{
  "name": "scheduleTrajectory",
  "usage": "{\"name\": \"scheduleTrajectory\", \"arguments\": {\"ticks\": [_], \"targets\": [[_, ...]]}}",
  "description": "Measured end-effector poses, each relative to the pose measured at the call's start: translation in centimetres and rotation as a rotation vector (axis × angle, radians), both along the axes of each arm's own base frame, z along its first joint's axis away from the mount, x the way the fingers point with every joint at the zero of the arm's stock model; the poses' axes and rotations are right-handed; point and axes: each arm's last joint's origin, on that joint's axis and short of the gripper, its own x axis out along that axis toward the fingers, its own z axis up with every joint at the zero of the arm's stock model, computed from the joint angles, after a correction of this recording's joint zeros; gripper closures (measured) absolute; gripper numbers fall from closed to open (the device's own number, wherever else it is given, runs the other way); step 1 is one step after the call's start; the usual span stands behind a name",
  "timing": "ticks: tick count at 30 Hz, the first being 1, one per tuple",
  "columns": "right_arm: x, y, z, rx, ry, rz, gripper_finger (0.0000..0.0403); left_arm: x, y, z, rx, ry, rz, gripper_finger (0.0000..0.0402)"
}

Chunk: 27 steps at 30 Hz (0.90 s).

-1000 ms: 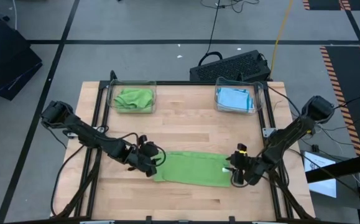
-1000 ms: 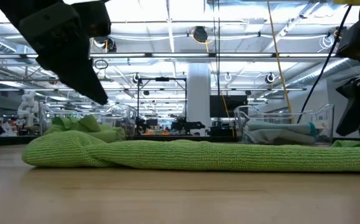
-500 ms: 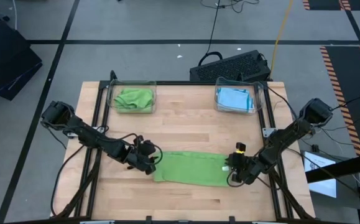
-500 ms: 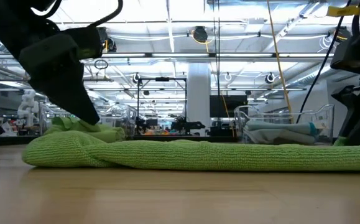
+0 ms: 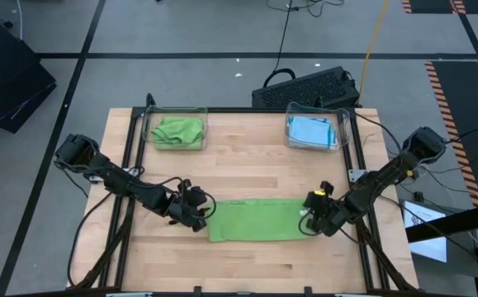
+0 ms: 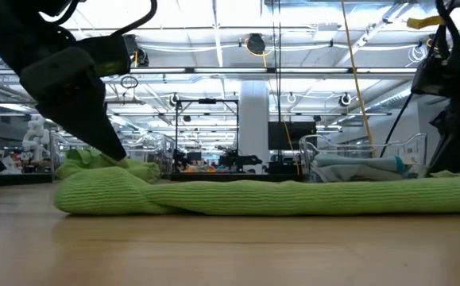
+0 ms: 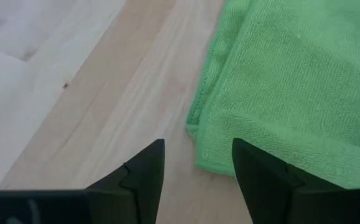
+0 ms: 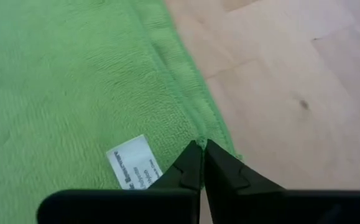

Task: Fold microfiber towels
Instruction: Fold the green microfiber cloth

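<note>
Now the right tool (image 8: 203, 163) is pinched shut on the hem of the lime green towel (image 5: 255, 219), at its right end beside the white label (image 8: 132, 163); the left tool (image 7: 195, 167) stands part open just off the towel's left edge, holding nothing. The towel lies as a long folded strip near the front of the surface (image 5: 247, 169). To my mind the fold goes best if both ends are gripped at matching corners and carried over level, edges aligned. At the far side, the left clear bin (image 5: 173, 132) holds green towels, the right clear bin (image 5: 314, 132) light blue ones
</note>
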Motion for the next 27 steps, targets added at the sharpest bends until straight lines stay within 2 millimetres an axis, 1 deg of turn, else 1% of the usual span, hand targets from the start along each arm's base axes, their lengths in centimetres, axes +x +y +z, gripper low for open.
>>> {"name": "scheduleTrajectory", "arguments": {"ticks": [3,5,10,13,16,19,22,25,27], "targets": [[0.1,-0.2,-0.2,-0.014,-0.011,-0.025,0.0396,0.0,0.0,0.0,0.003,-0.005,0.002,0.0213],[0.1,-0.4,-0.3,-0.026,-0.02,-0.05,0.0381,0.1,0.0,0.1,0.007,-0.015,0.01,0.0213],[-0.1,-0.9,-0.4,-0.042,-0.003,-0.102,0.0315,0.4,-0.1,0.2,-0.035,-0.095,0.04,0.0213],[-0.2,-1.0,-0.3,-0.023,0.006,-0.129,0.0272,0.1,-0.1,-0.5,-0.089,-0.107,0.036,0.0213],[-0.2,-0.9,-0.1,0.001,-0.017,-0.129,0.0243,-0.3,0.0,-1.2,-0.144,-0.116,0.043,0.0213],[0.0,-0.5,0.3,0.03,-0.057,-0.103,0.0231,-0.8,0.3,-1.9,-0.192,-0.112,0.096,0.0213],[0.2,-0.2,0.6,0.05,-0.092,-0.071,0.0231,-1.0,0.7,-2.3,-0.257,-0.108,0.147,0.0213],[0.3,0.2,0.8,0.064,-0.12,-0.04,0.0234,-1.0,1.0,-2.5,-0.303,-0.126,0.152,0.0213],[0.5,0.5,1.0,0.069,-0.147,-0.014,0.0235,-1.0,1.1,-2.6,-0.294,-0.151,0.129,0.0213]]}}
